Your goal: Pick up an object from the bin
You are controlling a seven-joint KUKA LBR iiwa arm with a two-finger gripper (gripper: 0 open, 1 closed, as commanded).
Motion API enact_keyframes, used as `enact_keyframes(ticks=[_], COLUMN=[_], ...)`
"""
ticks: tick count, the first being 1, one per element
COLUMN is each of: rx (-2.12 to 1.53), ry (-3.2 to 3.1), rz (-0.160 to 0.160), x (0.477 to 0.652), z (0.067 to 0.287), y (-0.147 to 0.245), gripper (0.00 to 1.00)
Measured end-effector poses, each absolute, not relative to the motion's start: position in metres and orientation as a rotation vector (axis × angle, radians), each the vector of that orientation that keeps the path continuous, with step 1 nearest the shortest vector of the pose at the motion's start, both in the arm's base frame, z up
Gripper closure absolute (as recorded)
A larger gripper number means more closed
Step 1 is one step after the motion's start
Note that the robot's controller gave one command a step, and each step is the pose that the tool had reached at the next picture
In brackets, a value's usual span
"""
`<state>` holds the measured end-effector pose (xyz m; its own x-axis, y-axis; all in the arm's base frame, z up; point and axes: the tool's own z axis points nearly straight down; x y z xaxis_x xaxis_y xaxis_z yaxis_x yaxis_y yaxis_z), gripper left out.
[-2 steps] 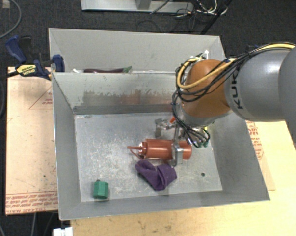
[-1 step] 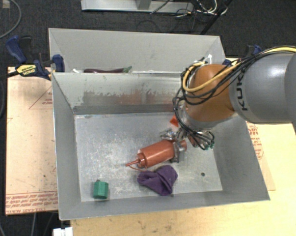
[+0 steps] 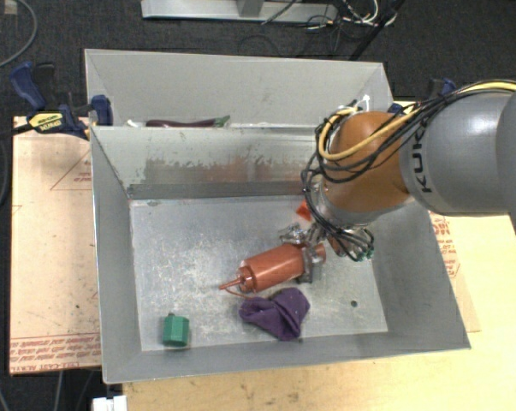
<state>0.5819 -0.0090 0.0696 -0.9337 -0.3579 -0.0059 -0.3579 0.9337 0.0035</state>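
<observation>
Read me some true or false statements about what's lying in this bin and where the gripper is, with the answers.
1. A crumpled purple cloth lies just below the reddish-brown cylinder in the view. True.
2. The green block sits at the far right. False: it lies at the lower left.
3. The gripper is at the cylinder's right end. True.
4. The gripper is over the green block. False: it is well apart from it.

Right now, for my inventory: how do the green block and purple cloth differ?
The green block is small and boxy; the purple cloth is larger and crumpled. The block sits alone; the cloth lies beside a reddish-brown cylinder. Both rest on the bin floor.
</observation>
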Motion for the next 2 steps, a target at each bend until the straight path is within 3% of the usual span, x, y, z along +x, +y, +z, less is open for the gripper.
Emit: enact_keyframes(ticks=[1, 2], rx=[-0.571, -0.572], ry=[3.09, 3.094], rz=[0.009, 0.011], x=[0.58, 0.579], z=[0.076, 0.098], y=[-0.009, -0.009], gripper=[1.0, 1.0])
